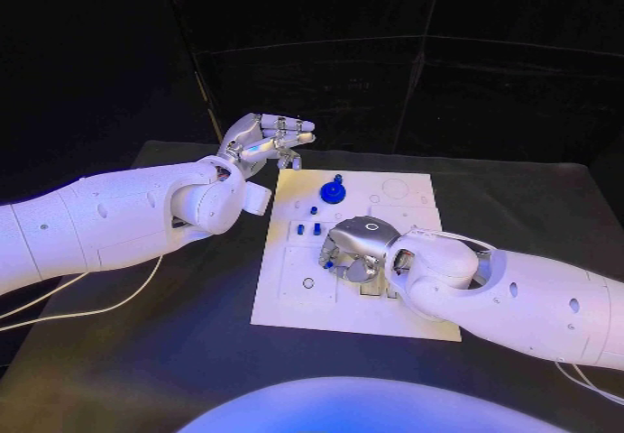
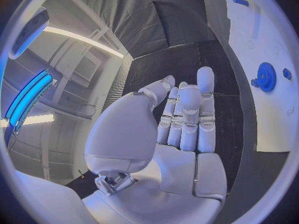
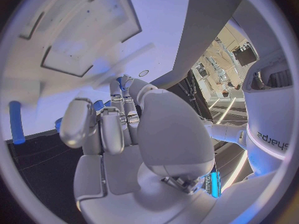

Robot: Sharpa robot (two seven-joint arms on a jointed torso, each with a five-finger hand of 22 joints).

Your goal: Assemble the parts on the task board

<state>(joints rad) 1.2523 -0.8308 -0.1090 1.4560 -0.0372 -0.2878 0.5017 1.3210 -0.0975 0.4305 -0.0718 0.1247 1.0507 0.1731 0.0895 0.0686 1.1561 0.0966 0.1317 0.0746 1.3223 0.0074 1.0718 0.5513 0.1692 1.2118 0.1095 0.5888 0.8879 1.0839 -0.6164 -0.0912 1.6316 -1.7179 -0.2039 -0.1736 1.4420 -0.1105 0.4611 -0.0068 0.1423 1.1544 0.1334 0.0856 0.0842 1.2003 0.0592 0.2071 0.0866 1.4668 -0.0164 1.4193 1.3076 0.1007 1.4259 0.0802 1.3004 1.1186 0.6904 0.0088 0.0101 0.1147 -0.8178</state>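
Down over the middle of the white board (image 1: 293,298), right robot hand (image 1: 358,251), knuckles up and fingers curled under toward the plate; cannot tell whether anything is pinched beneath. Near those fingertips in the right wrist view, small blue pieces (image 3: 98,104), plus 1 blue peg (image 3: 17,122) off to the side. Toward the board's far edge, a blue gear (image 1: 334,191) standing on the board, with 3 short blue pegs (image 1: 308,229) between gear and right robot hand. Beyond the board's far left corner, left robot hand (image 1: 267,138) raised above the black table (image 1: 156,361), fingers straight and side by side, holding nothing.
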